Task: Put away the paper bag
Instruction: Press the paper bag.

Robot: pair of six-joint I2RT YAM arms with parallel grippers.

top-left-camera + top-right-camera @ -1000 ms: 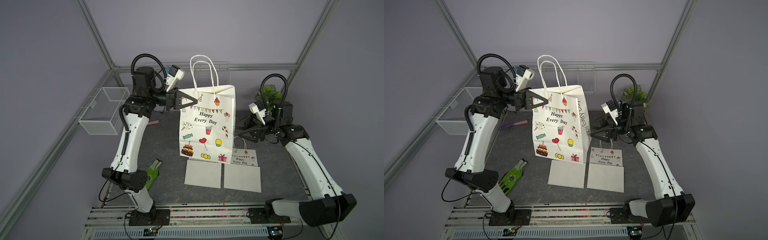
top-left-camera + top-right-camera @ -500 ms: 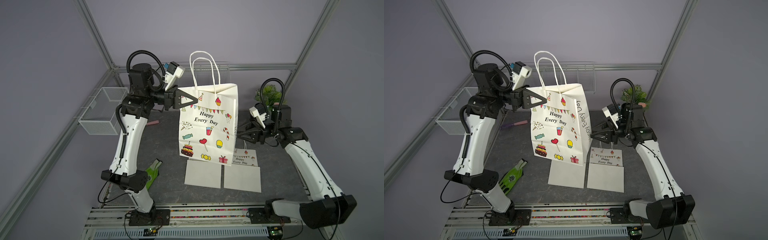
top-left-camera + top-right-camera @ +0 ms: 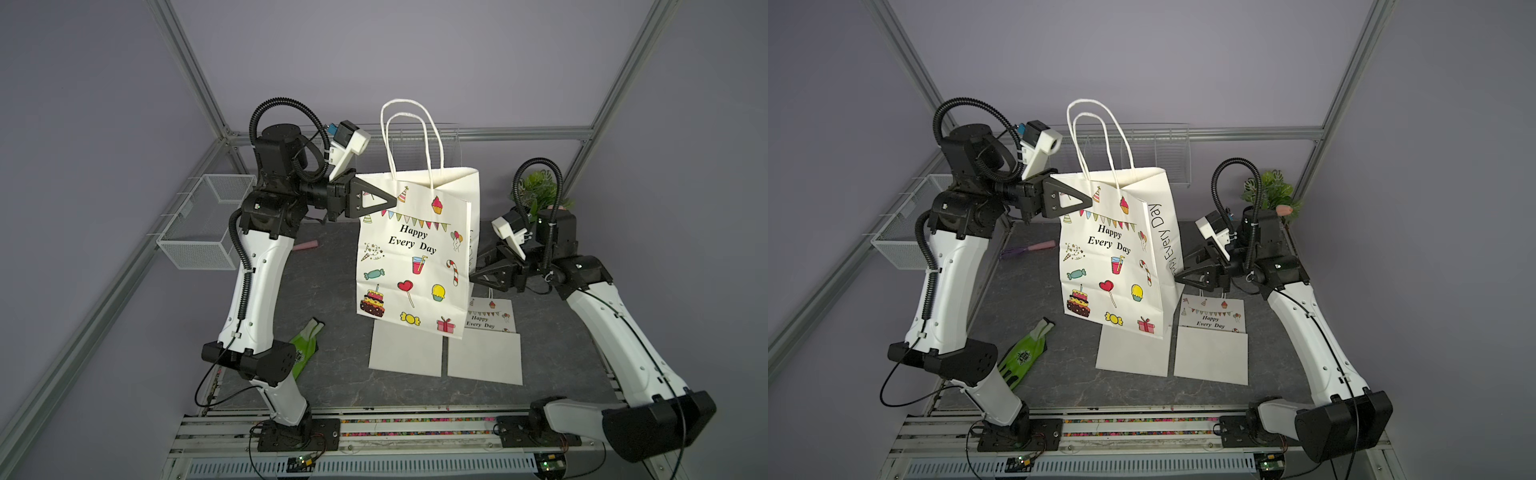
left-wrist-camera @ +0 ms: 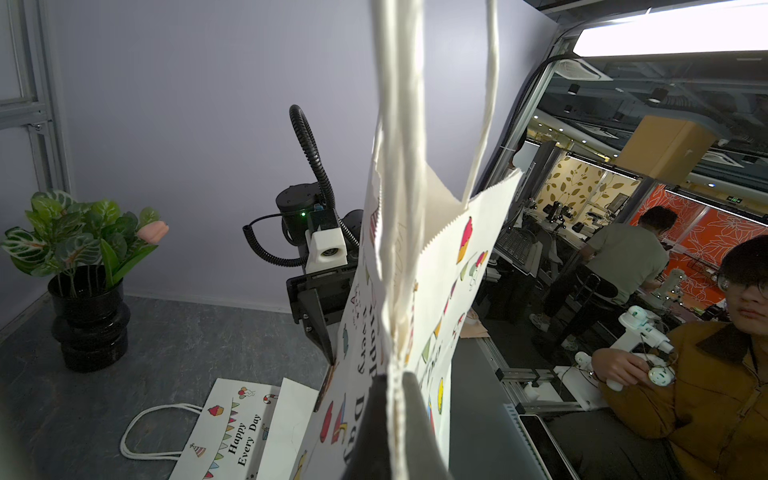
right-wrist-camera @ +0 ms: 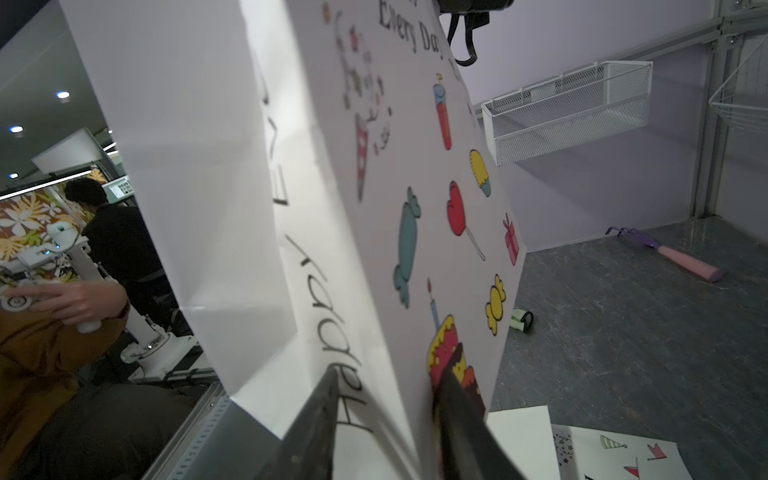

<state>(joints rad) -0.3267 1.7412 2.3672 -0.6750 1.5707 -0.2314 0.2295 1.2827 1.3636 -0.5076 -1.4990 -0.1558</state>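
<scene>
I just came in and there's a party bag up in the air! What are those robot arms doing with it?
The left arm has its jaws shut on the top edge of the paper bag and holds it up, open, with its handles standing. The right arm has its jaws around the bag's lower side corner; whether they are pinching it is unclear. Other folded bags lie flat on the table below.

Wire basket (image 3: 195, 254), potted plant (image 3: 536, 191)
</scene>
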